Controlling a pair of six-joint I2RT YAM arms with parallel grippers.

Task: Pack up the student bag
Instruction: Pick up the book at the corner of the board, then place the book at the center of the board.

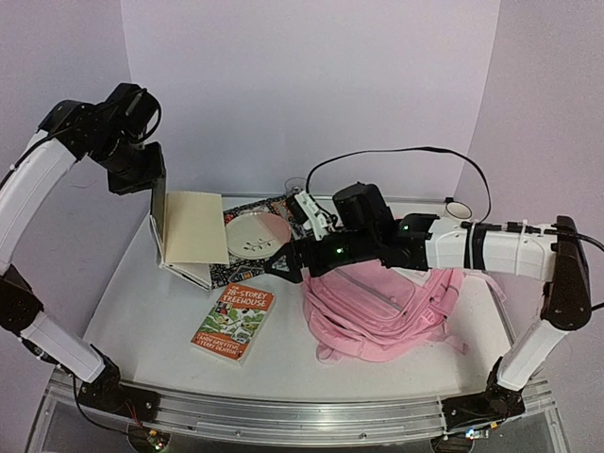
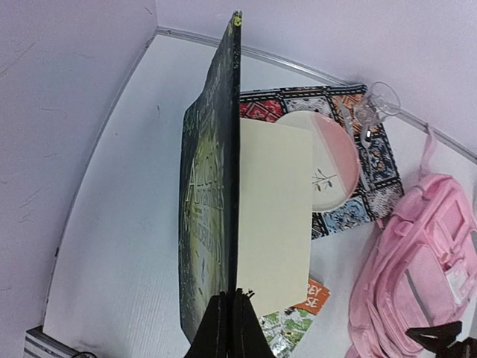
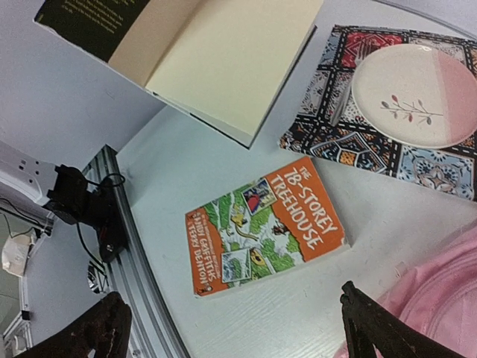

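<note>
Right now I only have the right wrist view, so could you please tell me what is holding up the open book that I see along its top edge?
Observer: The left fingers are shut on the open book. They grip the edge of its dark cover, and the cream pages fall open towards the plate.
Operator: Thank you. Is anything standing beyond the plate, outside my picture?
Observer: Yes, a clear glass stands upright at the far corner of the placemat.
</note>
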